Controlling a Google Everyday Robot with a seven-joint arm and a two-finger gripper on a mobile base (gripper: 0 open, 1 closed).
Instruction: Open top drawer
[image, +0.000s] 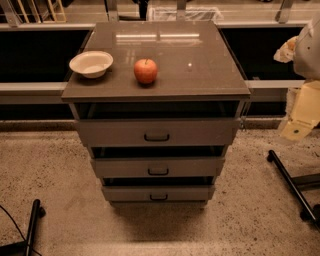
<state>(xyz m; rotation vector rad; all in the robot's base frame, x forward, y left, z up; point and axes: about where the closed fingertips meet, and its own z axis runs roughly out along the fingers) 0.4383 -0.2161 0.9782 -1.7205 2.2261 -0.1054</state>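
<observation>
1 wide, flat-fronted grey top drawer (157, 131) sat under the brown surface (200, 75), above 2 narrower grey drawers (158, 167); the cream claw (301, 117) hung at the right edge, well apart; it was open.

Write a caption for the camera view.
Three-drawer cabinet with apple and bowl on top; gripper at right edge, clear of top drawer.

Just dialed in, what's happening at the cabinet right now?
The gripper hangs at the right edge of view, apart from the cabinet. Nothing is touching the top drawer or its handle. A bowl and an apple rest on the cabinet top.
</observation>
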